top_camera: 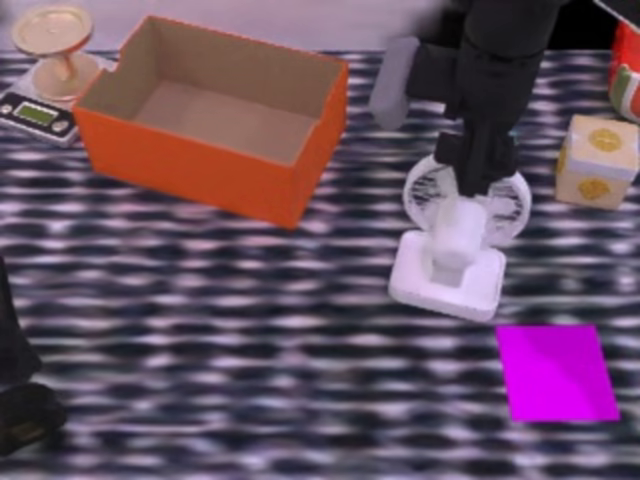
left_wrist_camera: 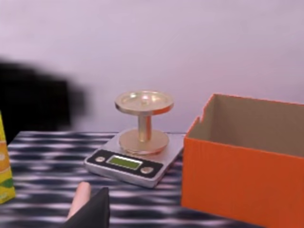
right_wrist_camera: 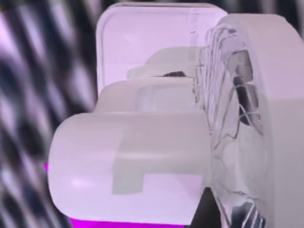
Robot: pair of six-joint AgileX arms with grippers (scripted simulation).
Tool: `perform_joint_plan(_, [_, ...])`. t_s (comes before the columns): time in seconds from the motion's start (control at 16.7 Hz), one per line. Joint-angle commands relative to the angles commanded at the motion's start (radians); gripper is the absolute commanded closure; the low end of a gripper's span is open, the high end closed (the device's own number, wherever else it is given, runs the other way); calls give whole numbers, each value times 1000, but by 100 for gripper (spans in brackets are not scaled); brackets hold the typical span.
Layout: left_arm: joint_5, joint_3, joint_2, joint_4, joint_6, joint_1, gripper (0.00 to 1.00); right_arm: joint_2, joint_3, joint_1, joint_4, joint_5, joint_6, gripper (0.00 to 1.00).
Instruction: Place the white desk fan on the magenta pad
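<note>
The white desk fan [top_camera: 447,268] stands upright on the striped table right of the middle, its round cage [top_camera: 512,205] behind its squarish base. My right gripper [top_camera: 480,162] comes down from above and is shut on the fan's top, where the motor housing [right_wrist_camera: 128,164] meets the cage. One dark finger [right_wrist_camera: 205,211] shows pressed between housing and cage; the other is hidden. The magenta pad [top_camera: 558,372] lies flat and bare just to the front right of the fan, apart from its base. A strip of the magenta pad [right_wrist_camera: 123,224] shows under the housing. My left gripper [top_camera: 22,420] is parked open at the front left edge.
A large open orange box [top_camera: 215,115] stands at the back left, with a small scale [top_camera: 38,113] carrying a gold stand [top_camera: 55,35] beside it. A cream cube with yellow dots [top_camera: 597,160] and a red object [top_camera: 627,60] sit at the back right. A yellow carton [left_wrist_camera: 4,166] is near my left gripper.
</note>
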Motion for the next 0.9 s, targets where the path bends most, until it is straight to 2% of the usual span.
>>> perform_joint_plan(0.24, [0,0,0,0,0,0,0,-12,-13,3,-1,-2,60,100])
perform_joint_plan(0.42, [0,0,0,0,0,0,0,-46,-45,3,5,-5,213,100])
perform_joint_plan(0.66, [0,0,0,0,0,0,0,-132,-118,-5,26,-10,565,100])
perform_joint_plan(0.9, [0,0,0,0,0,0,0,-246,-213,-20,59,-14,1043,100])
